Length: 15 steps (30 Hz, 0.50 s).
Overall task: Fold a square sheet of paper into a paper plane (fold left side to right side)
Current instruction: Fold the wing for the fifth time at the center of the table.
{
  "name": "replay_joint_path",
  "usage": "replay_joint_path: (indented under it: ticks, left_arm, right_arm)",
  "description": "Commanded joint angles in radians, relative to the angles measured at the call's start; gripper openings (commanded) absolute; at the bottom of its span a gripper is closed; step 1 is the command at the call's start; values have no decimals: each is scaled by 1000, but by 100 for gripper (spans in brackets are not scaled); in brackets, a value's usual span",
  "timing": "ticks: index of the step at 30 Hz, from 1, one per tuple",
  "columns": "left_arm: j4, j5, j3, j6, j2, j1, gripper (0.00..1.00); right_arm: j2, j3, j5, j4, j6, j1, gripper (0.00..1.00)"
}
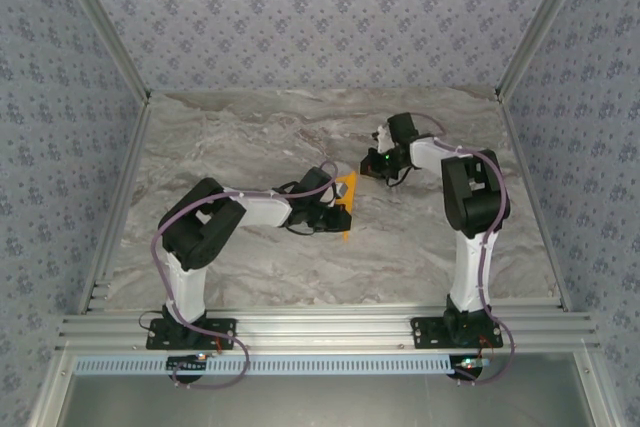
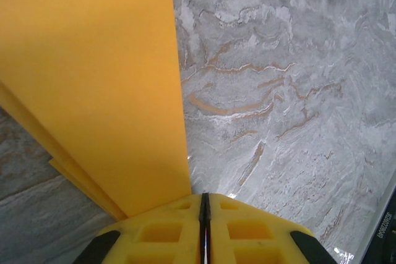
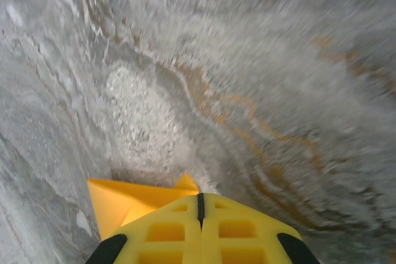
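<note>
The sheet of paper (image 1: 347, 190) is bright orange and folded into a narrow layered strip on the marble table between the two arms. My left gripper (image 1: 338, 215) is over its near part. In the left wrist view the paper (image 2: 93, 91) spreads up the left, stacked edges showing, and the left gripper (image 2: 205, 197) is shut at the paper's near right corner with nothing between the jaws. My right gripper (image 1: 368, 167) is at the strip's far end. It (image 3: 199, 195) is shut, with a folded pointed piece of the paper (image 3: 124, 199) just left of its fingertips.
The grey marble table (image 1: 250, 137) stretches bare to the left, back and right of the paper. Aluminium frame rails (image 1: 320, 327) run along the near edge and up both sides. A dark part with a label (image 2: 385, 239) sits at the left wrist view's lower right.
</note>
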<state>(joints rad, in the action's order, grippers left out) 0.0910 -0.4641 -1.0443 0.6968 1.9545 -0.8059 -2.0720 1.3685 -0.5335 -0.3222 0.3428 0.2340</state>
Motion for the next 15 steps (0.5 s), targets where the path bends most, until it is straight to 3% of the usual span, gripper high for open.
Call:
replay_joint_path:
  ticks: [1, 9, 15]
  left_arm:
    - [-80, -35, 21, 2, -15, -14, 14]
    - [-170, -46, -69, -66, -203, 3, 32]
    - [-262, 162, 31, -108, -460, 42, 43]
  right_arm:
    - [53, 14, 25, -25, -24, -10, 4]
    - [259, -133, 78, -11, 29, 0, 16]
    - [398, -263, 168, -23, 87, 89, 36]
